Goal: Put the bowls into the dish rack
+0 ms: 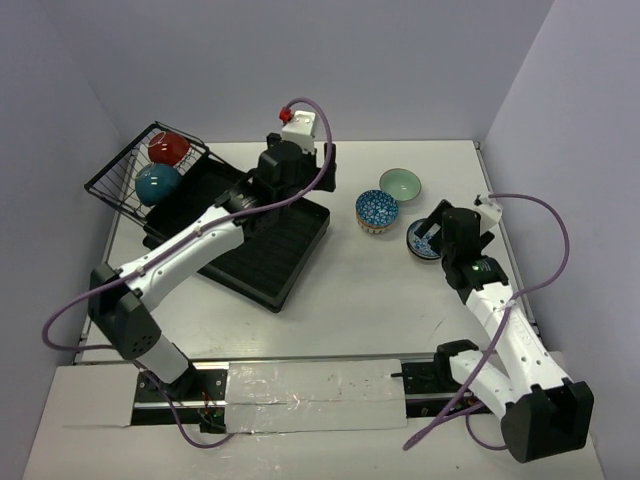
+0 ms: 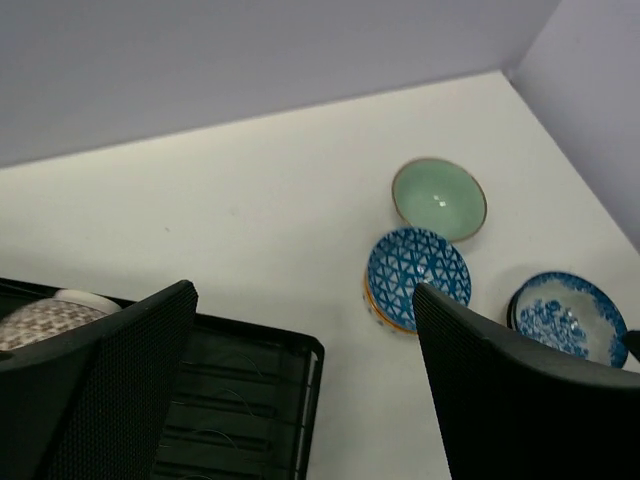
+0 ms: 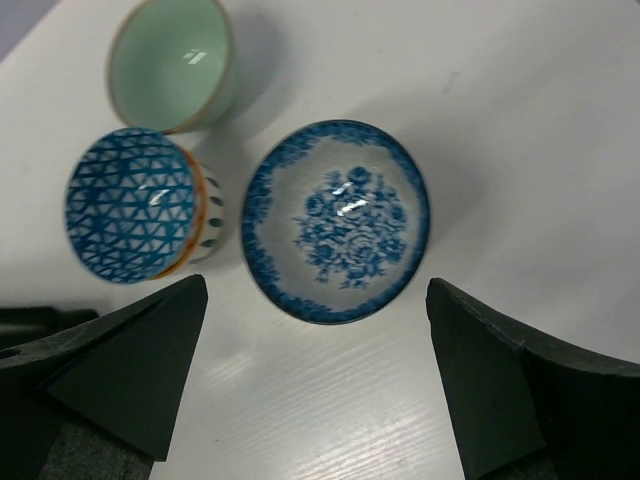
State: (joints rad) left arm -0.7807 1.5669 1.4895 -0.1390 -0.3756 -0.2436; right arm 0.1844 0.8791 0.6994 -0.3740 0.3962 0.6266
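The black ribbed dish rack (image 1: 285, 262) lies left of centre, with its wire basket (image 1: 112, 178) at the far left. The basket holds a red bowl (image 1: 170, 147) and a teal bowl (image 1: 158, 184). My left gripper (image 1: 283, 165) hovers open and empty over the rack's far end (image 2: 250, 400). A brown-patterned bowl (image 2: 45, 318) sits in the rack by its left finger. My right gripper (image 1: 432, 232) is open just above the blue-and-white speckled bowl (image 3: 337, 220). The lattice bowl (image 3: 130, 203) and the mint bowl (image 3: 172, 62) stand beside it on the table.
The lattice bowl (image 1: 377, 211), the mint bowl (image 1: 400, 185) and the speckled bowl (image 1: 420, 245) cluster right of centre, nearly touching. Grey walls close in the table at the back and on both sides. The arm bases sit on the near edge.
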